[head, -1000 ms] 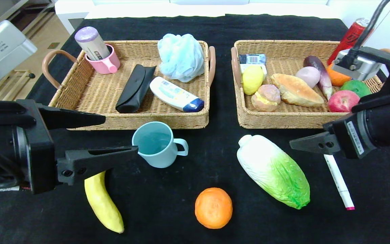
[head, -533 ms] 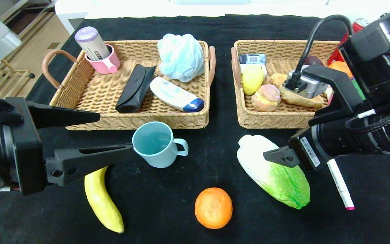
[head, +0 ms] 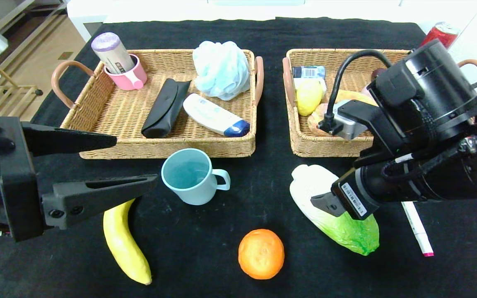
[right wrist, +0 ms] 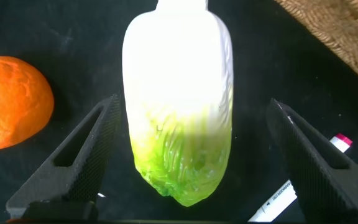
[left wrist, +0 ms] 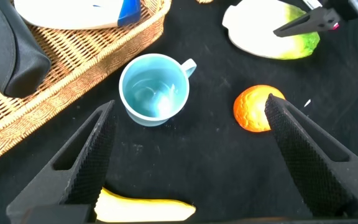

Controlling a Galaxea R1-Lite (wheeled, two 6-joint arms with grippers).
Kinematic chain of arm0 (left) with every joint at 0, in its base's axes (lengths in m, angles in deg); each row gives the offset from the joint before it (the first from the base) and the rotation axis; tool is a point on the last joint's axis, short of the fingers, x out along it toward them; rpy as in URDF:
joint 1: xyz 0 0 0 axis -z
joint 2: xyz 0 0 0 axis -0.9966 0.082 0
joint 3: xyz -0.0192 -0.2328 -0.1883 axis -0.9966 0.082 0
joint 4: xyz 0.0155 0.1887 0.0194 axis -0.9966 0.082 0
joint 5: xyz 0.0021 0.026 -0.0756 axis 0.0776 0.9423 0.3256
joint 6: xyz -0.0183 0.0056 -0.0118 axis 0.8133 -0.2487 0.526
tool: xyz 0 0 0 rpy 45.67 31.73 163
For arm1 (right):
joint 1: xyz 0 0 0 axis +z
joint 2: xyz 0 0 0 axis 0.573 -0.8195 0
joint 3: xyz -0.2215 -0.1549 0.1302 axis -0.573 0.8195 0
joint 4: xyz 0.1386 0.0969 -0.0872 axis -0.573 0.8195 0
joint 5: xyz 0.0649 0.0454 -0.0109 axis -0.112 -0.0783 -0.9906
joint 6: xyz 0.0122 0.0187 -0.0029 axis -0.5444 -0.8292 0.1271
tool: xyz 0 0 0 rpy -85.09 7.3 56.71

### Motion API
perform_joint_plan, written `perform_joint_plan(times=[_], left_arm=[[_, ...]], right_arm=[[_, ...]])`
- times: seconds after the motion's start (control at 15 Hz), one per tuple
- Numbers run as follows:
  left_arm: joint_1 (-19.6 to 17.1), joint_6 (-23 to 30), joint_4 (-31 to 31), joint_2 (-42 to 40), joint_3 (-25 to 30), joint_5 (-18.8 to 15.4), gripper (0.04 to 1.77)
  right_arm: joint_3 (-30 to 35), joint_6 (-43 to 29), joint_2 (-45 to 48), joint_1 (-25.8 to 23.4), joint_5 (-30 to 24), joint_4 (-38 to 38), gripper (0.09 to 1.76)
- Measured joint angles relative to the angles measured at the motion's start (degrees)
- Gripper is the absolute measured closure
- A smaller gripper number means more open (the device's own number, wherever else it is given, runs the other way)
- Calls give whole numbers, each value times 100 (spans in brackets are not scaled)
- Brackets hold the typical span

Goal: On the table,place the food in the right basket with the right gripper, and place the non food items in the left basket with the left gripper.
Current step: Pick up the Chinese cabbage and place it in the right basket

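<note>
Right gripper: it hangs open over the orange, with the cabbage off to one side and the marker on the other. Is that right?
Not quite. The right gripper hangs open over the cabbage, not the orange; the orange lies off to one side and the marker on the other. The right wrist view shows the cabbage centred between the fingers.

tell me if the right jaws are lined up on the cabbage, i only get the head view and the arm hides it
observer: yes. In the right wrist view the right gripper is open and the cabbage lies lengthwise, centred between the jaws.
operator: pen in the way
observer: no. The marker pen lies outside that gap, clear of the cabbage.
operator: left side
observer: the left gripper is open; the teal mug sits off centre, nearer one jaw.
</note>
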Motion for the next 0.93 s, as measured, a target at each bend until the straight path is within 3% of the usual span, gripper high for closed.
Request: perform_joint_plan(times=[0.93], left_arm=[[9,1,33,6,0,-37,9]], right_arm=[[132,-110,-436,20,-2,0,14]])
